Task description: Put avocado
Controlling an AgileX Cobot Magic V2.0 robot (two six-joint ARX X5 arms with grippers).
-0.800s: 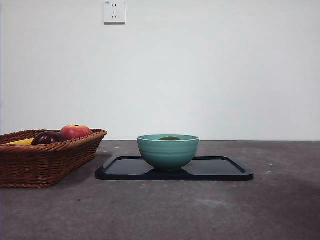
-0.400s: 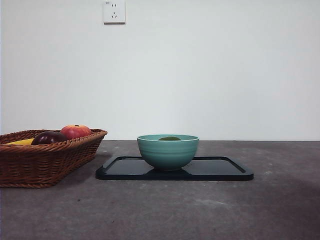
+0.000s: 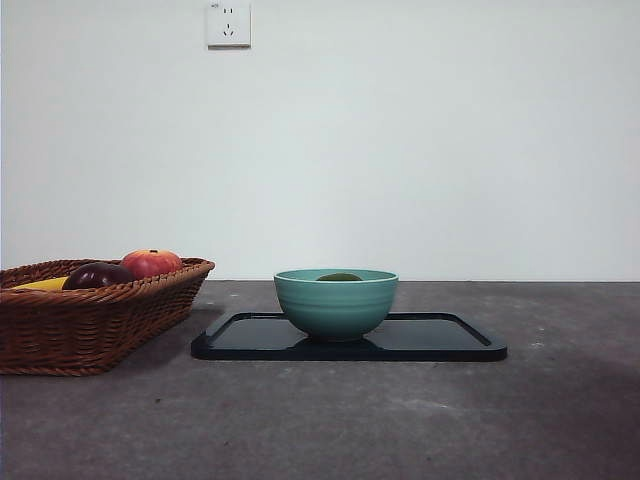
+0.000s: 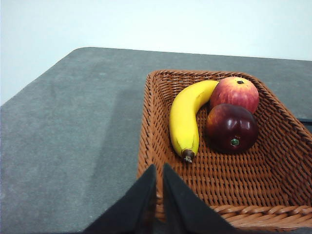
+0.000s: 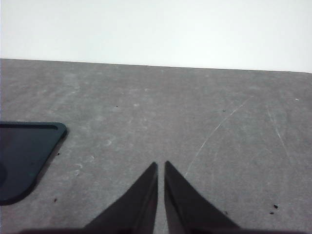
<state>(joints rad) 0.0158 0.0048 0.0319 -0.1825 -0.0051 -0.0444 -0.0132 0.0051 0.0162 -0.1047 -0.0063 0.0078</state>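
The avocado point(image 3: 339, 277) lies inside the teal bowl point(image 3: 336, 303); only its dark green top shows over the rim. The bowl stands on a black tray point(image 3: 440, 340) in the middle of the table. My left gripper point(image 4: 159, 170) is shut and empty, above the near edge of the wicker basket point(image 4: 224, 187). My right gripper point(image 5: 161, 168) is shut and empty over bare table, beside a corner of the black tray point(image 5: 24, 156). Neither gripper shows in the front view.
The wicker basket point(image 3: 90, 320) stands at the left and holds a banana point(image 4: 186, 119), a red apple-like fruit point(image 4: 235, 92) and a dark purple round fruit point(image 4: 232, 127). A wall socket point(image 3: 228, 22) is on the white back wall.
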